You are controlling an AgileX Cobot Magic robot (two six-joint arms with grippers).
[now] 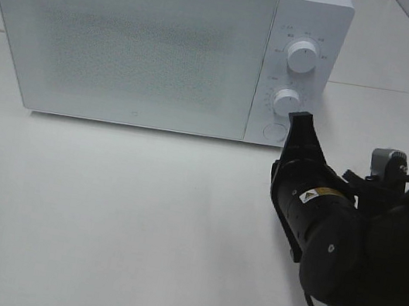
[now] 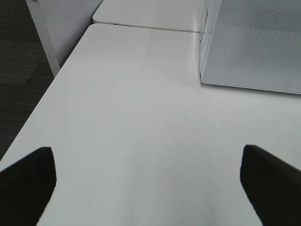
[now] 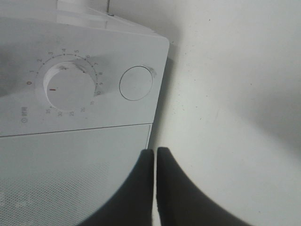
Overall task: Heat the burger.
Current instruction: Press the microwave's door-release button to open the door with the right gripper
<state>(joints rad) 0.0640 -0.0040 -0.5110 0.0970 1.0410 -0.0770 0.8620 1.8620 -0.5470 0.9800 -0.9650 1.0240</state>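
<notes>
Burger not visible in any view, place unknown; microwave [image 1: 129, 38] door closed.
High view: right gripper [image 1: 301, 122], jaws pressed together on nothing, sits just right of the round button [image 1: 273, 130]. Left wrist: left gripper [image 2: 146, 160] spread wide above the table [image 2: 141, 94]. Right wrist: closed tips near the microwave's front corner.

Microwave [image 1: 129, 38] stands at the table's [image 1: 99, 222] back; right gripper [image 1: 300, 118] just before the button [image 1: 273, 130] below its lower knob [image 1: 285, 101]

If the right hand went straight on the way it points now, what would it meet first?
Most likely the microwave: the shut right hand aims at the lower corner of its control panel, near the round button. Whether it lands on the button or just beside it is unclear.
</notes>
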